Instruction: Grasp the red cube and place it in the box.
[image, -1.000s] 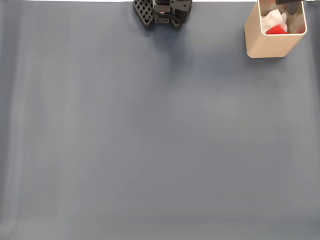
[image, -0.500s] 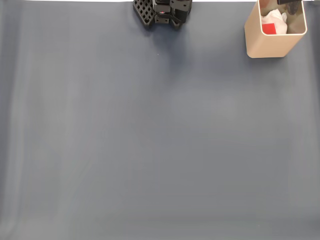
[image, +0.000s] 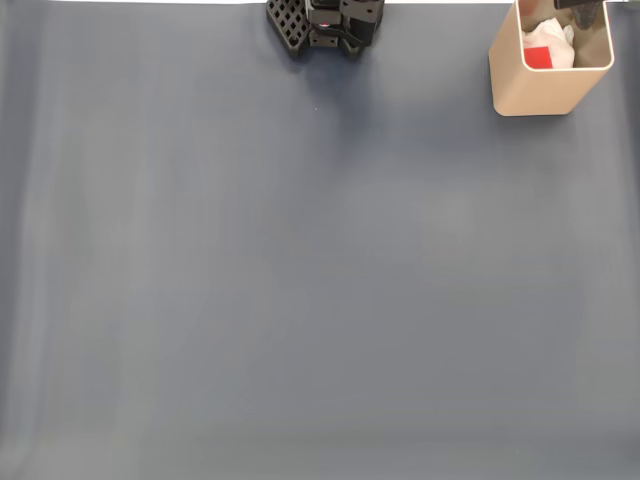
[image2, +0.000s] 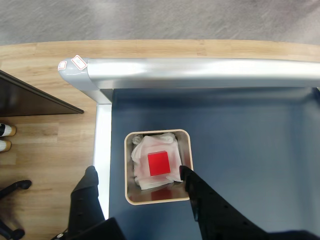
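Status as I read it: red cube (image2: 159, 163) lying on white paper (image2: 142, 159) inside the box (image2: 129, 192), gripper (image2: 137, 175) spread and empty above; risk, a finger clipping the rim and tipping the box on withdrawal.

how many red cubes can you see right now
1. The red cube lies inside the box, on crumpled white paper, below the open pincer. Another could be hidden under the paper.
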